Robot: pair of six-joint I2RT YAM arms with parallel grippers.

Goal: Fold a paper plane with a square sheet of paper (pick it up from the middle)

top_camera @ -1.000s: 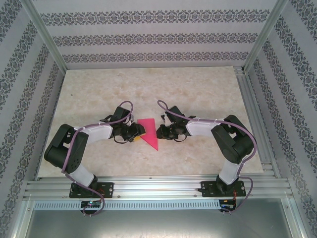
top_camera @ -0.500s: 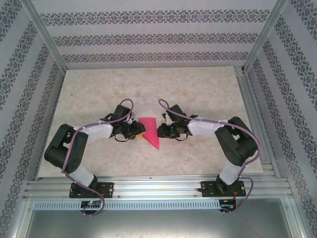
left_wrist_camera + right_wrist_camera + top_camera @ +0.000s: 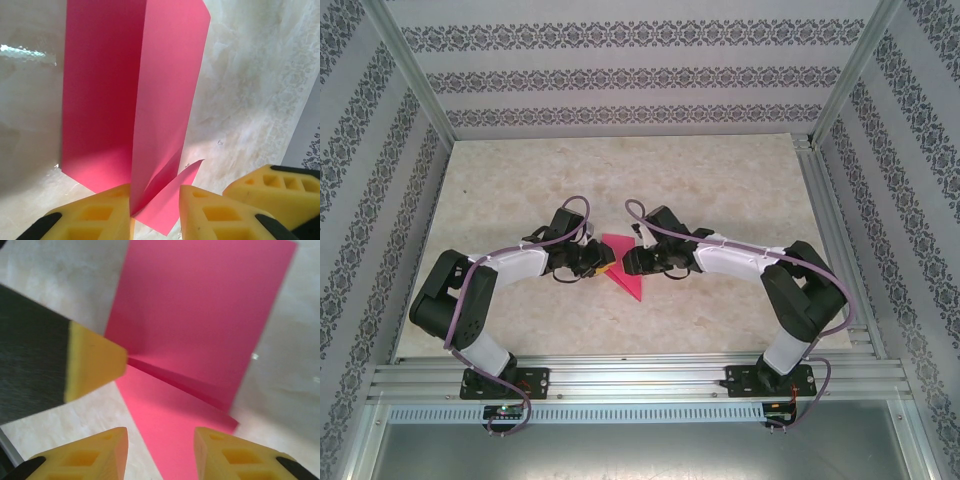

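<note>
The pink sheet of paper [image 3: 627, 281] lies partly folded on the table between both grippers, tapering to a point toward the near edge. In the left wrist view one flap of the sheet [image 3: 165, 75] stands raised, its lower fold reaching down between the yellow fingers [image 3: 95, 215]. My left gripper [image 3: 156, 215] has its jaws apart around that fold, the fold resting against the left finger. My right gripper [image 3: 160, 455] hovers open just over the flat part of the sheet [image 3: 200, 315], facing the left gripper [image 3: 598, 262] closely. The right gripper [image 3: 626, 262] covers the paper's right edge from above.
The table [image 3: 720, 180] is pale marbled stone, with patterned walls behind and at the sides. An aluminium rail [image 3: 640, 375] runs along the near edge by the arm bases. A fingertip [image 3: 95, 365] of the left gripper crosses the right wrist view.
My right gripper has slid left over the paper's right edge and its jaws have widened. The left gripper's jaws have narrowed a little around the fold.
</note>
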